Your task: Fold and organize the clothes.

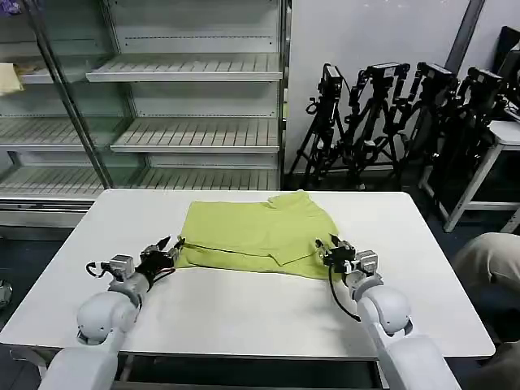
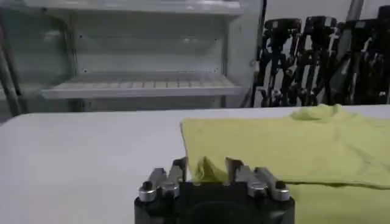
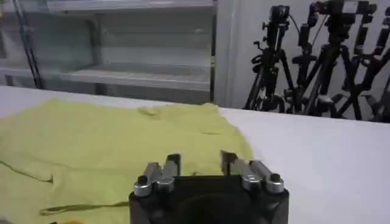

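Note:
The clothes are one lime T-shirt (image 1: 260,231), partly folded and lying flat in the middle of the white table (image 1: 244,317). My left gripper (image 1: 172,246) is at the shirt's near left corner. It is open, and in the left wrist view a small raised peak of the shirt (image 2: 292,143) stands between the fingers of this gripper (image 2: 207,169). At the shirt's near right edge sits my right gripper (image 1: 329,246). It is open too, and in the right wrist view this gripper (image 3: 201,163) has its fingers low over the shirt (image 3: 109,140).
Metal shelving (image 1: 195,134) stands behind the table. A cluster of black tripods (image 1: 390,114) is at the back right, with another white table (image 1: 508,134) beside them. A person's knee (image 1: 487,256) shows at the right edge. Bare tabletop lies in front of the shirt.

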Robot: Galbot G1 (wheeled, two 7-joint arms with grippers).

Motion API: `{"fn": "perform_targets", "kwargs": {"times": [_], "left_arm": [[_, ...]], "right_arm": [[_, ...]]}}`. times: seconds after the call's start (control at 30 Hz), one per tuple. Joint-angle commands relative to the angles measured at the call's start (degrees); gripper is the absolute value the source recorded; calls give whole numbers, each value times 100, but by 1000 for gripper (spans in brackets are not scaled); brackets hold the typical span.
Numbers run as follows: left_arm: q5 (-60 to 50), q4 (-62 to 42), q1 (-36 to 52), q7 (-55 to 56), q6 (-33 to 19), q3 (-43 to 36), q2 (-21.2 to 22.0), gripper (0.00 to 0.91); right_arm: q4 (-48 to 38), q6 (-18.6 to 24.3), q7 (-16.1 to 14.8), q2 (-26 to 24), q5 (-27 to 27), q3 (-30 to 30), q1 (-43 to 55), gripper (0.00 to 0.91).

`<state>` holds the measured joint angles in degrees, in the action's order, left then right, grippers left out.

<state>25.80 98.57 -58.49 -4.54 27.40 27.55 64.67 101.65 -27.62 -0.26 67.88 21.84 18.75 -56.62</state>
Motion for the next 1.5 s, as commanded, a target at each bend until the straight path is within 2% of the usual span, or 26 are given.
{"fn": "perform_targets", "kwargs": {"times": [0.03,0.37,0.4,0.43,0.47,0.5,0.53,0.57,0.6,0.63,0.67,1.5], "left_arm": [[83,918,-1007,12,190,255,-356,907],[56,711,-942,55,431,218,-253,907],[55,676,-917,60,446,216,-256,907],[39,633,-893,62,470,211,-263,907],[15,606,-869,68,493,209,-265,907],[4,555,-850,68,512,204,-268,907],[-8,528,-835,66,523,191,-269,907],[-25,486,-822,67,562,174,-270,675],[-77,464,-804,70,560,153,-271,171],[-106,437,-789,67,560,132,-265,60],[-116,423,-779,52,560,118,-258,10],[-141,430,-736,-36,521,4,-163,10]], "right_arm": [[848,-143,120,-332,245,111,-757,907],[1241,-334,296,-381,31,218,-1390,907],[1198,-332,298,-379,29,212,-1392,867],[1165,-335,303,-373,42,207,-1391,806],[1148,-337,301,-369,53,207,-1388,595],[1129,-349,296,-354,63,208,-1383,443],[1123,-371,302,-348,84,206,-1379,131],[1123,-386,302,-347,94,206,-1378,40],[1121,-410,300,-352,107,198,-1378,0],[1109,-412,301,-352,121,195,-1376,0],[1086,-415,302,-351,134,193,-1372,0],[993,-425,249,-362,299,202,-1295,0]]}}
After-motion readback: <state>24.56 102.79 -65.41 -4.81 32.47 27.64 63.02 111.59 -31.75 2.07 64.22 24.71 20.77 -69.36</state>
